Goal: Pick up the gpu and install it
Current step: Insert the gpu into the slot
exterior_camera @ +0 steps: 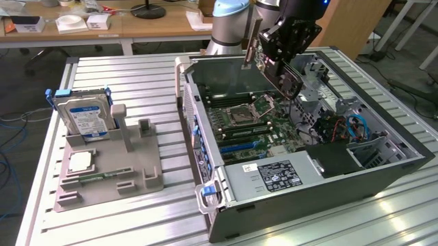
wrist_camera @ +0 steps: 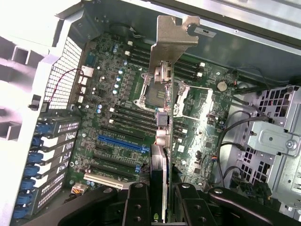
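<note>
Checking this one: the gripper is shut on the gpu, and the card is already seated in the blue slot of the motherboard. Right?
Not seated. The gripper is shut on the gpu, but the card hangs above the motherboard; the blue slot is bare, as the wrist view shows.

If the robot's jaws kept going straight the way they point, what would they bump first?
Probably the motherboard inside the open computer case. The gpu held in the jaws sticks out ahead, so it would likely touch the board first; depth is unclear.
</note>
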Available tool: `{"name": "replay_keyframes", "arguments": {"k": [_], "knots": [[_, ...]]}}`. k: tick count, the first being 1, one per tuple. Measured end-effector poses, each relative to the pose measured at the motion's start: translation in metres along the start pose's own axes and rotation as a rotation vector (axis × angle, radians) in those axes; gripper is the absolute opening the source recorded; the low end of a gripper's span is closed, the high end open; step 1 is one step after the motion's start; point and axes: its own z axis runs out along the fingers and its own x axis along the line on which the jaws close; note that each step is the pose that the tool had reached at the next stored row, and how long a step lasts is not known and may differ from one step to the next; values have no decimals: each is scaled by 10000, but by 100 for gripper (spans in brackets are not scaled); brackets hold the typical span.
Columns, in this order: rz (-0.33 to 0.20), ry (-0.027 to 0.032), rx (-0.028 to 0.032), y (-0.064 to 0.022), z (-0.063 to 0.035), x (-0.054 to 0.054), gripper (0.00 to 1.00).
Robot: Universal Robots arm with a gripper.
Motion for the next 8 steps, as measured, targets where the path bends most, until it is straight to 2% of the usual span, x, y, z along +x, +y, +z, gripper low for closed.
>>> {"name": "replay_keyframes", "arguments": {"k": [5, 8], "knots": [[325, -16, 6, 0, 1, -1, 27], [328, -18, 7, 0, 0, 0, 27]]}}
